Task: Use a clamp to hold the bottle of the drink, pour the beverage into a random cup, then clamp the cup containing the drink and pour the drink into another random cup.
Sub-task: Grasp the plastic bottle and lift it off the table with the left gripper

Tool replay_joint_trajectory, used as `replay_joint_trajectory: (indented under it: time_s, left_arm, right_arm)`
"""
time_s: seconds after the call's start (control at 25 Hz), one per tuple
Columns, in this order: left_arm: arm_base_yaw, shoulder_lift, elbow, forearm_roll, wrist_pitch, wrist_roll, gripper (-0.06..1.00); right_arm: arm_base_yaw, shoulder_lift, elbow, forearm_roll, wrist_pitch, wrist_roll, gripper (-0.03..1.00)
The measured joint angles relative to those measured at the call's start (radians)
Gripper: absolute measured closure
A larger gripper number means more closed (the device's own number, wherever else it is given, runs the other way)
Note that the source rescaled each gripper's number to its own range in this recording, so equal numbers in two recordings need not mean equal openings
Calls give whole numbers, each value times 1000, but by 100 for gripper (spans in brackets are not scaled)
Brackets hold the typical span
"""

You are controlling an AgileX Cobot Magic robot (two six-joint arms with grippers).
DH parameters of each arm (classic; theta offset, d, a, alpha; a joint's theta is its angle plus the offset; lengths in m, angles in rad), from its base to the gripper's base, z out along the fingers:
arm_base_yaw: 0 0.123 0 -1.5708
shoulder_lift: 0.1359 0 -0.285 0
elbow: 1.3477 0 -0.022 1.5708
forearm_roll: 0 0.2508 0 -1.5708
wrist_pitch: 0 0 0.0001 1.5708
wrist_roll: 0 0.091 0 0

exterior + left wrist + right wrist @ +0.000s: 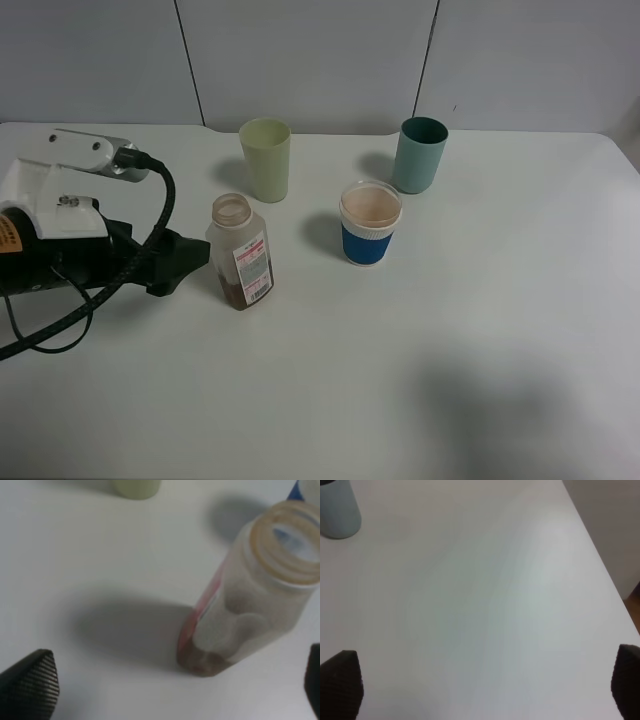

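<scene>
The bottle stands upright and uncapped at the table's middle left, with a little dark brown beverage at its bottom. My left gripper lies low just left of it, open, its fingers apart from the bottle. In the left wrist view the bottle stands ahead between the spread fingertips, nearer one side. The blue-sleeved cup is right of the bottle and tan inside. The pale yellow-green tumbler stands behind the bottle. My right gripper is open over bare table.
A teal cup stands at the back right, also seen as the teal cup far ahead of the right gripper. The left arm's black cable loops over the table. The table's right edge runs close by.
</scene>
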Motion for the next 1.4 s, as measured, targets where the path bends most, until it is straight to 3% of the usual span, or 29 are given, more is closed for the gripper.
replay_joint_trajectory:
  time_s: [0.28,0.4,0.64,0.8,1.08,1.4]
  left_arm:
    - [0,63,8,3,-45,0,-6]
    - [0,96,60,4,-145,0,-6]
    - [0,133,111,18,-233,0,-6]
    - [0,178,140,68,-360,0,-6]
    - [0,279,141,158,-465,-1,-6]
    - [0,410,142,262,-632,-83,-6]
  right_arm:
    - [0,0,0,0,0,0,-3]
    - [0,0,0,0,0,0,-3]
    - [0,0,0,0,0,0,-3]
    - [0,0,0,0,0,0,-3]
    - [0,0,0,0,0,0,-3]
    - [0,0,0,0,0,0,-3]
